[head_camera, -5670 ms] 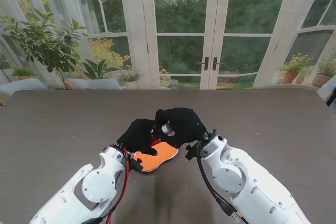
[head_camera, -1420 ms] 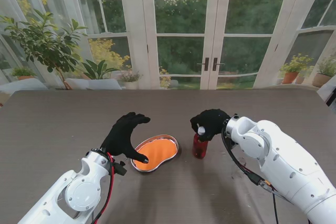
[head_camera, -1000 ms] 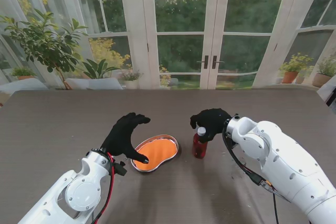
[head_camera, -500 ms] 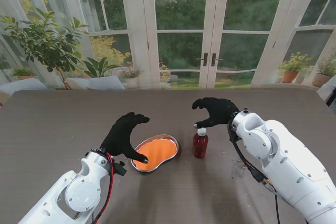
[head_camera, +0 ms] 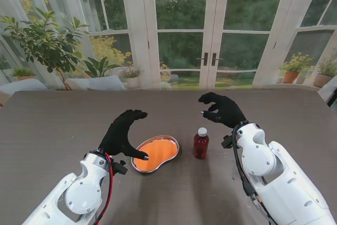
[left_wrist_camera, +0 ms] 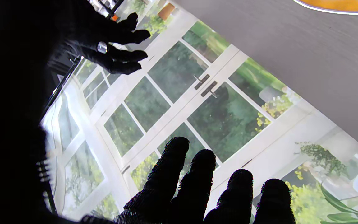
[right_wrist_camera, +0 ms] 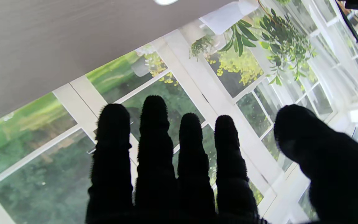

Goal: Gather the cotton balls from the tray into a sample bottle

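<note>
Stand camera high, looking down the table (head_camera: 52,125), 2 wrist cameras facing the windows (right_wrist_camera: 42,174)

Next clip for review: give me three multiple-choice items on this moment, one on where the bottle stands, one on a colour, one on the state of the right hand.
1. The sample bottle stands
A. inside the tray
B. on the table, right of the tray
C. in the left hand

2. The bottle's cap is
A. white
B. black
C. orange

3. The right hand is
A. shut on the bottle
B. pressed flat on the table
C. open, apart from the bottle

Key: 1 B, it stands beside the tray's right end; 2 A, the cap shows white; 3 C, its fingers are spread and hold nothing.
</note>
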